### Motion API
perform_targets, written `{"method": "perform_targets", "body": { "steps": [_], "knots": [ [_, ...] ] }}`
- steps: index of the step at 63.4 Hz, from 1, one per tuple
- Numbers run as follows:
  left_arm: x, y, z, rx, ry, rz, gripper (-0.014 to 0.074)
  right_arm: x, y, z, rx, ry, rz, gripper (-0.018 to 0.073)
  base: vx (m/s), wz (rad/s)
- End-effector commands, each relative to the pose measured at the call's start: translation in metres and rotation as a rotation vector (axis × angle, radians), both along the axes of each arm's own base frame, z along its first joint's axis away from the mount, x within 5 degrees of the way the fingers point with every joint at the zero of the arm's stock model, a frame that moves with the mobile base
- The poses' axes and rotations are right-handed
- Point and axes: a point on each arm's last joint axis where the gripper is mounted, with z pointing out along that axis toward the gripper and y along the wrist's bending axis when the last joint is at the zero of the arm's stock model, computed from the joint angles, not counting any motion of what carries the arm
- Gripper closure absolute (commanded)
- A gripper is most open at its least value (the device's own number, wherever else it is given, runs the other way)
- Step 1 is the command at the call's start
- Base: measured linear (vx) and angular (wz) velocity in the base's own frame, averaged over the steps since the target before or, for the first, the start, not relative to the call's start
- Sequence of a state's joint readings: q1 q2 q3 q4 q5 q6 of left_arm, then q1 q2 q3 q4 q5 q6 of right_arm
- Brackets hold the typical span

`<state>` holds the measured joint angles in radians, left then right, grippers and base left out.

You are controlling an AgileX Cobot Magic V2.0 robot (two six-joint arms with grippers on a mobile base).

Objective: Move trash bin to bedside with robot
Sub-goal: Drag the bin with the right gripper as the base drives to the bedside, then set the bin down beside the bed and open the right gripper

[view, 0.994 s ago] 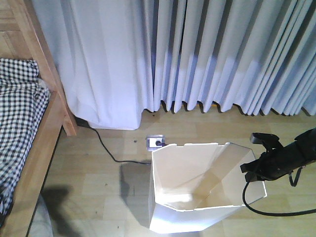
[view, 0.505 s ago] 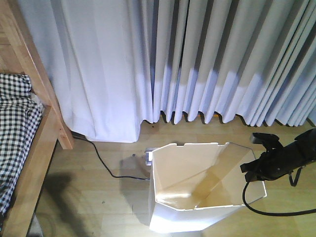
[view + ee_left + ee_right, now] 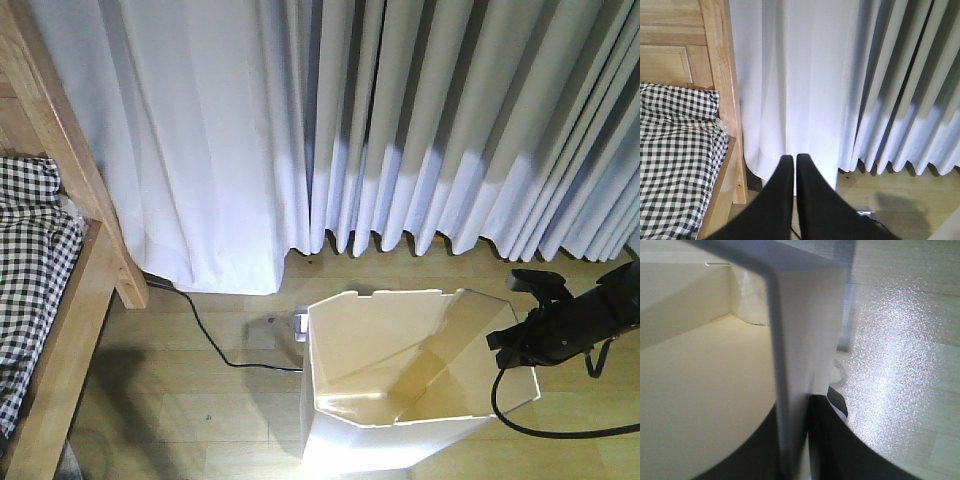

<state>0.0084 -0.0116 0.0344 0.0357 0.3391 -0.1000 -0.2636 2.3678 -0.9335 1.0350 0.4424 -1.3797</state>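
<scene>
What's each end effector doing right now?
Left end effector: closed, holding nothing.
Right end effector: closed on the trash bin rim.

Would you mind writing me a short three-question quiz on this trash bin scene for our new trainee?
1. True or false: the right tool is clamped on the wall of the trash bin.
2. Where is the bed frame in the front view? A) left of the bin B) right of the bin C) out of view
3. What does the left tool hold?
Key: 1 true; 2 A; 3 nothing.
</scene>
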Motion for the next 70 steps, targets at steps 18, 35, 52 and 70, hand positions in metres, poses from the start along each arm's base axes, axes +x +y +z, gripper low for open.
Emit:
{"method": "perform_targets", "body": {
  "steps": [18,35,52,70],
  "knots": [
    [0.003,0.0,0.004,-0.006,-0.052,-0.002,0.0603,0.01,0.008,0.027,0.136,-0.043,-0.021,0.0561,0.0,0.0],
    [0.003,0.0,0.004,-0.006,-0.052,-0.002,0.0603,0.025,0.003,0.002,0.125,-0.027,-0.087,0.0561,0.0,-0.01],
    [0.003,0.0,0.004,-0.006,-0.052,-0.002,0.0603,0.057,-0.008,-0.031,0.093,-0.065,-0.103,0.0561,0.0,0.0],
    [0.003,0.0,0.004,-0.006,-0.052,-0.002,0.0603,0.083,-0.013,-0.075,0.122,-0.05,-0.167,0.0561,0.0,0.0]
  ]
}}
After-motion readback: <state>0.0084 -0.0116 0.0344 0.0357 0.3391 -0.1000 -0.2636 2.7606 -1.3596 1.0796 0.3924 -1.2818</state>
